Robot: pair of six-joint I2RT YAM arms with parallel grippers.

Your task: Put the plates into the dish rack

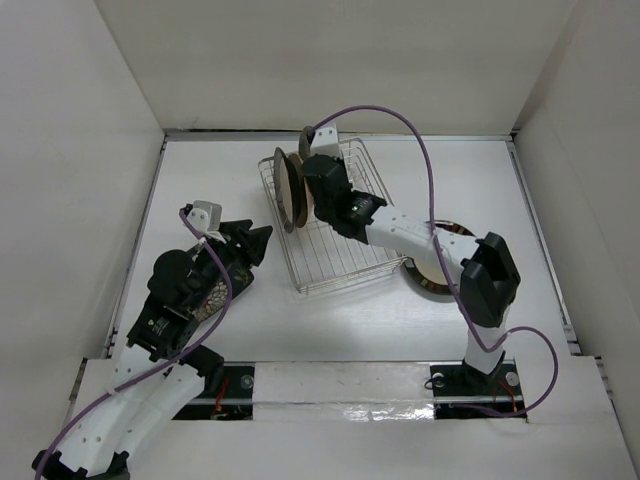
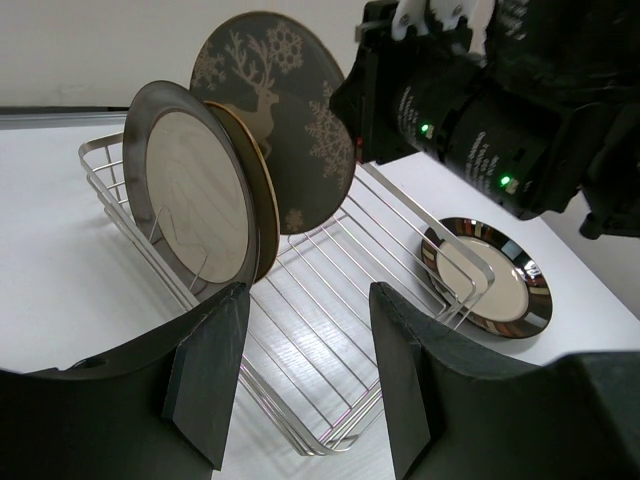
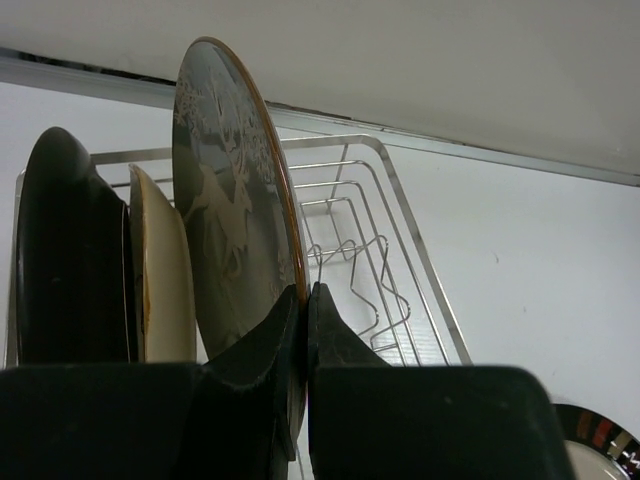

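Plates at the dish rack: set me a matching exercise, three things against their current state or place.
Things:
1. grey round deer-motif plate
2. tan round plate
3. left gripper

States:
A. open, holding nothing
B. pinched at its rim by the right gripper
C. upright in the silver wire dish rack, beside a dark-rimmed cream-centred plate

Pairs: 1-B, 2-C, 3-A
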